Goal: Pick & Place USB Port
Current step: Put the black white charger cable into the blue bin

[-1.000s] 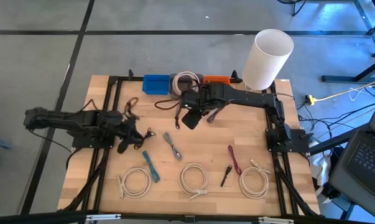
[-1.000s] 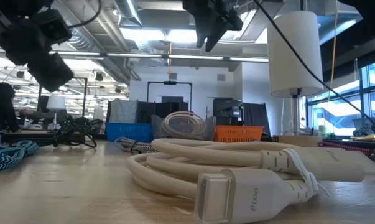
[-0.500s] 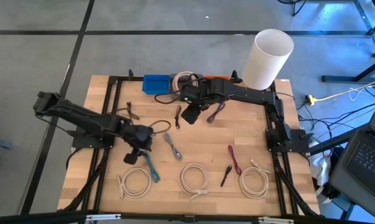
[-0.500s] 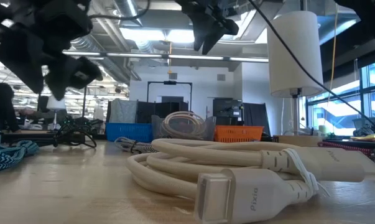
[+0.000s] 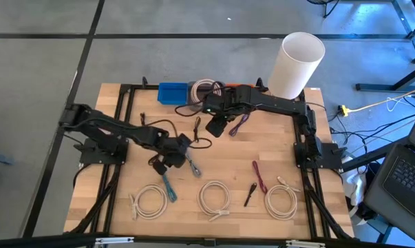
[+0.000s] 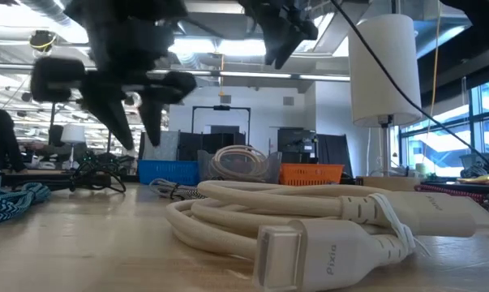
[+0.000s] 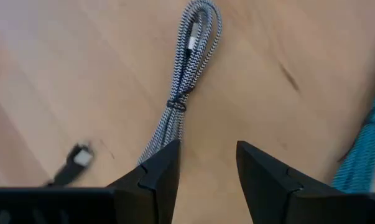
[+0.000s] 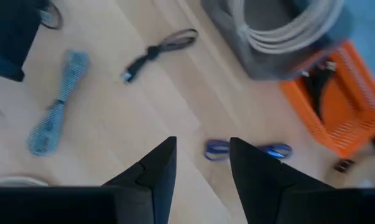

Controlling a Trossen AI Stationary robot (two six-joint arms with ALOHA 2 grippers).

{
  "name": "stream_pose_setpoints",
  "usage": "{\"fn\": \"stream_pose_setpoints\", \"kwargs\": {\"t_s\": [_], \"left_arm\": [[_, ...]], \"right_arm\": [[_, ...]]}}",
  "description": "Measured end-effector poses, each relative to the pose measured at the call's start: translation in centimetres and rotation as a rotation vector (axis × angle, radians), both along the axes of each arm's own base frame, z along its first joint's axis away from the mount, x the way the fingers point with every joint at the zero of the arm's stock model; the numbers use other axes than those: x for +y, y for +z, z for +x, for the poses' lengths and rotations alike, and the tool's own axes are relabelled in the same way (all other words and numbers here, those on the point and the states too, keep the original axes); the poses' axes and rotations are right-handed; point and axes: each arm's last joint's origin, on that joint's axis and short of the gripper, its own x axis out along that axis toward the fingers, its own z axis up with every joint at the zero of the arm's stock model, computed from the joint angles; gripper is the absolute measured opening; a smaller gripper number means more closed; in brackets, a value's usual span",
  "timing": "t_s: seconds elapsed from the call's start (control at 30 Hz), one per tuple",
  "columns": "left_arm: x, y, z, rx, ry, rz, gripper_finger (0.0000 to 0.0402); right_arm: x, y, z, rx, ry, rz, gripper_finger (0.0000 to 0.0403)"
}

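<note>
Left gripper (image 5: 171, 162), fingers spread and empty, hovers over the grey braided USB cable (image 7: 186, 81) lying mid-table, after sweeping in from the left edge over the past second and widening on the way. "Pixio" is printed on the plug of the white coiled cable (image 6: 309, 219) nearest the low camera. Right gripper (image 5: 216, 127), jaws parted and empty, stays raised near the orange bin (image 8: 336, 106) at the far side.

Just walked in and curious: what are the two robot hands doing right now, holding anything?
Left gripper: fingers open, empty, above the grey braided cable.
Right gripper: fingers open, empty, above the wooden table.
</note>
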Motion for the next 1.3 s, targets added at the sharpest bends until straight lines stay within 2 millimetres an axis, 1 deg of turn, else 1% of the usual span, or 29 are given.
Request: {"fn": "stream_pose_setpoints", "kwargs": {"t_s": [0.13,0.27,0.4,0.57,0.67,0.73,0.83,0.9,0.97,1.0,1.13,1.2,1.3], "left_arm": [[0.7,-1.0,1.4,0.025,-0.047,0.078,0.0146],[1.4,-1.9,2.7,0.034,-0.066,0.103,0.0146],[1.6,-3.2,3.5,0.058,-0.087,0.113,0.0146],[1.9,-4.9,3.9,0.114,-0.08,0.098,0.0146],[2.0,-5.4,4.0,0.128,-0.066,0.091,0.0144],[2.0,-5.4,4.0,0.132,-0.056,0.089,0.0134],[2.0,-5.0,3.8,0.122,-0.02,0.095,0.01],[2.2,-4.6,3.7,0.112,0.017,0.124,0.0064],[2.4,-3.7,3.2,0.106,0.071,0.128,0.0027],[2.5,-3.2,3.1,0.093,0.102,0.117,0.002],[2.8,-1.7,2.3,0.073,0.213,0.02,0.002],[3.2,-0.5,2.2,0.023,0.259,-0.021,0.002],[3.6,0.6,1.8,-0.018,0.288,-0.04,0.002]], "right_arm": [[0.0,0.5,-0.5,0.008,-0.007,-0.023,0.015],[0.0,0.8,-0.8,0.001,-0.008,-0.03,0.015],[-0.1,0.9,-1.1,0.029,0.008,-0.045,0.015],[-0.2,1.4,-1.4,0.015,0.009,-0.07,0.015],[-0.3,1.9,-1.8,0.01,-0.009,-0.115,0.015],[-0.4,2.1,-2.0,0.003,-0.014,-0.125,0.015],[-0.4,2.9,-2.5,-0.014,-0.023,-0.158,0.015],[-0.5,3.2,-2.8,-0.02,-0.03,-0.182,0.015],[-0.5,3.5,-3.1,-0.027,-0.033,-0.196,0.015],[-0.5,3.8,-3.3,-0.034,-0.032,-0.198,0.015],[-0.3,5.5,-4.8,-0.083,-0.044,-0.232,0.015],[0.2,6.7,-5.6,-0.145,-0.073,-0.258,0.015],[1.2,8.2,-7.1,-0.217,-0.087,-0.246,0.015]]}}
